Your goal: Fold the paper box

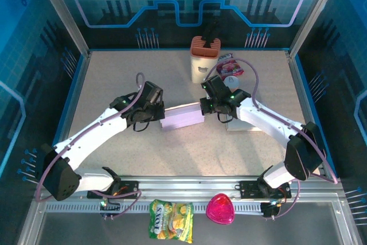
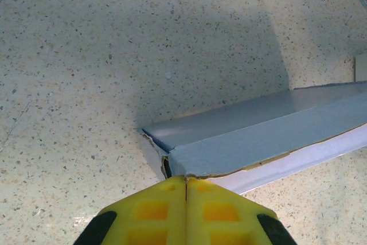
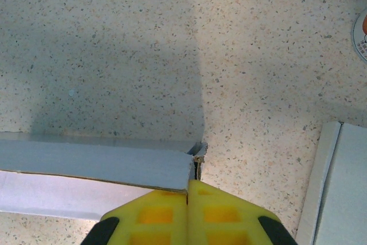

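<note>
The paper box [image 1: 182,116] is held up above the speckled table [image 1: 114,84] near its middle, long axis running left to right, with an arm at each end. The left gripper [image 1: 160,114] meets the box's left end and the right gripper [image 1: 205,107] its right end. Both sets of yellow fingers are pressed fully together, tips at the thin end wall. In the left wrist view the left gripper [image 2: 186,179] is closed at the near corner of the box [image 2: 258,136], where a grey-blue top panel folds over a white side and a raw brown edge shows. In the right wrist view the right gripper [image 3: 189,183] is likewise closed on the upright end edge of the box [image 3: 97,167]. A separate flat white card [image 3: 338,187] lies apart to the right. The overhead view adds items the wrist cameras leave out: a white canister [image 1: 205,61] with an orange top at the far side, a snack packet [image 1: 229,66] beside it, and a yellow bag [image 1: 171,220] and a pink heart-shaped dish [image 1: 221,209] on the near ledge.
</note>
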Available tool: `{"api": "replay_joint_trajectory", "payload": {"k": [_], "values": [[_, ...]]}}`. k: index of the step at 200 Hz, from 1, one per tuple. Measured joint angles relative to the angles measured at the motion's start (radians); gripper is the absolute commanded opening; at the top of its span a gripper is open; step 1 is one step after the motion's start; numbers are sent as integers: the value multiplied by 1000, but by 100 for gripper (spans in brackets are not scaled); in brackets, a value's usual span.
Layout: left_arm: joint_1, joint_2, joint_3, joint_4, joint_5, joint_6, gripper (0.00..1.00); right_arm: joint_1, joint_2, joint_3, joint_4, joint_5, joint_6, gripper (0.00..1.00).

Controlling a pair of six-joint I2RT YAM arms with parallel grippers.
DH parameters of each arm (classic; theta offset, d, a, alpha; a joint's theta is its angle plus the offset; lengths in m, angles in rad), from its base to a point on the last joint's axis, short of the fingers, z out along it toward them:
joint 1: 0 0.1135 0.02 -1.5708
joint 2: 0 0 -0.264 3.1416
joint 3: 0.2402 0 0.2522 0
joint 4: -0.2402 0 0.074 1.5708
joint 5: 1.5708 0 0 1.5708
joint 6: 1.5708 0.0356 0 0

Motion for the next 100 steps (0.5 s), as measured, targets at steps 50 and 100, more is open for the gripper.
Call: {"api": "replay_joint_trajectory", "payload": {"k": [50, 100], "values": [[4, -12, -34, 22, 0, 26, 0, 2, 0, 0, 2, -3, 0, 0], [4, -58, -107, 97, -3, 80, 0, 3, 0, 0, 5, -4, 0, 0]]}}
